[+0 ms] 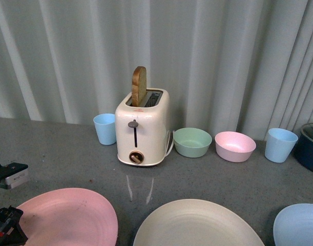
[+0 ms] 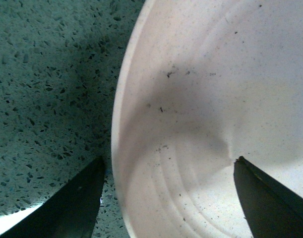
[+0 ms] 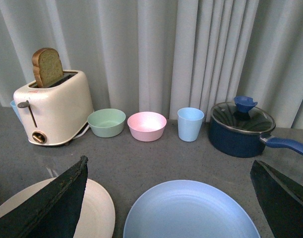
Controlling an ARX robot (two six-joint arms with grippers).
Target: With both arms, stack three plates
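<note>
"Tagging fast: where are the plates?"
"All three are flat on the counter, front row, apart from each other. The pink plate is on the left, the cream plate in the middle, the blue plate on the right. None stacked yet."
"How will they handle?"
"My guess is light, stiff plastic. Matte, so not too slick, and unlikely to break. They're wide and shallow, so the rim is the only hold, one finger outside the edge and one inside. Pinched at one side a plate may droop, so I'd keep lifts low."
"And the left tool?"
"The left tool is spread wide, straddling the pink plate's rim. One finger is over bare counter, the other over the plate's inside. It holds nothing. Can't tell whether the fingers touch the plate."
"And the right tool?"
"The right tool is also spread wide and empty. The blue plate is in front of it, between its two fingers. It touches nothing I can see."
"Next?"
"Close left on that rim, I'd say."
</note>
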